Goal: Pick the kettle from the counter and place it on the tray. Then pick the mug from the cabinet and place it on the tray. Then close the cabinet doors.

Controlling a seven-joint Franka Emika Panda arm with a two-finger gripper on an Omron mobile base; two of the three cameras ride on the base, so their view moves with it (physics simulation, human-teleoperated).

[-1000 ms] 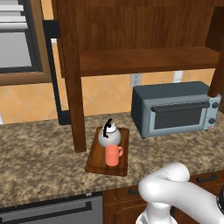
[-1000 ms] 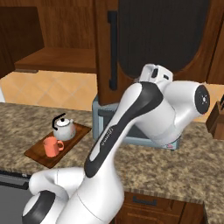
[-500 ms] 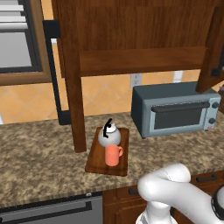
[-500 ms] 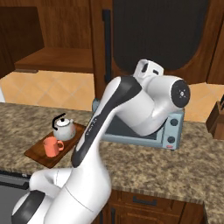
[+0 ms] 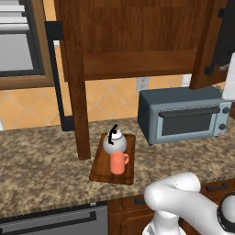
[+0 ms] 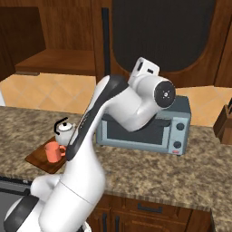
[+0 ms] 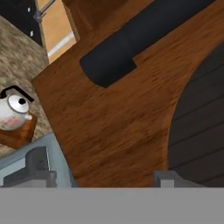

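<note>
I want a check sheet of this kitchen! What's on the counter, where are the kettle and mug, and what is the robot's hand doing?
Surface: speckled counter, carrying the tray and a toaster oven.
Job's things: kettle and mug both sit on the tray, mug in front of kettle. Cabinet open; left door and right door both swung out.
Clutter: grey toaster oven right of the tray; knife block at the far right.
Grippers: gripper open, close against the right door's wood near its black handle, holding nothing.
Cables: nothing seen.
Surroundings: microwave upper left, wall outlet, drawers below the counter.
</note>
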